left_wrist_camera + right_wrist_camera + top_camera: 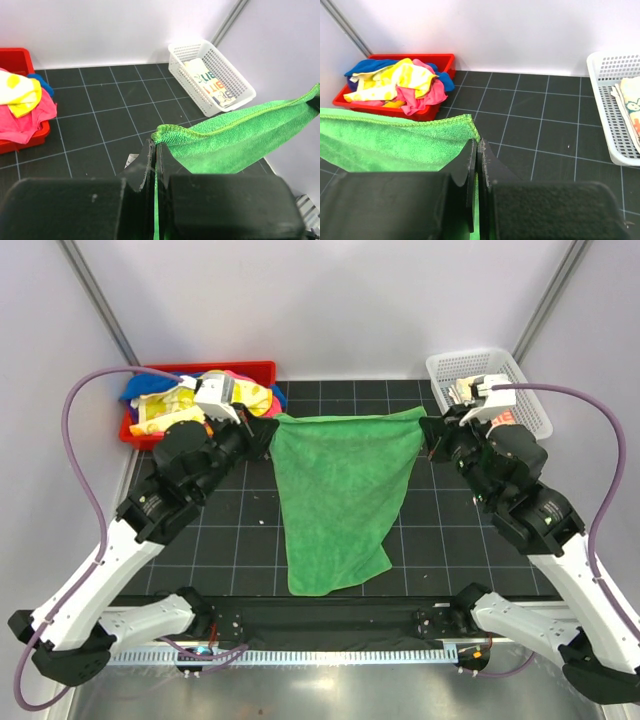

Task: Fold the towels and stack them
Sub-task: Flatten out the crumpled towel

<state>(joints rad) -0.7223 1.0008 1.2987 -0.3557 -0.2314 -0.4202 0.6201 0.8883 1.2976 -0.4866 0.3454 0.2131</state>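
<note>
A plain green towel (338, 495) hangs stretched between my two grippers above the black gridded mat, its lower end draped on the mat near the front edge. My left gripper (268, 428) is shut on the towel's left top corner (167, 134). My right gripper (428, 427) is shut on the right top corner (465, 122). More towels, pale yellow (165, 403), pink and blue, lie heaped in the red tray (262, 370) at the back left. A folded cream towel with printed letters (210, 82) lies in the white mesh basket (527, 382) at the back right.
The tray (445, 59) and the basket (610, 130) flank the mat at the back corners. A small white label hangs from the towel by the left gripper. Grey walls close in the back and sides.
</note>
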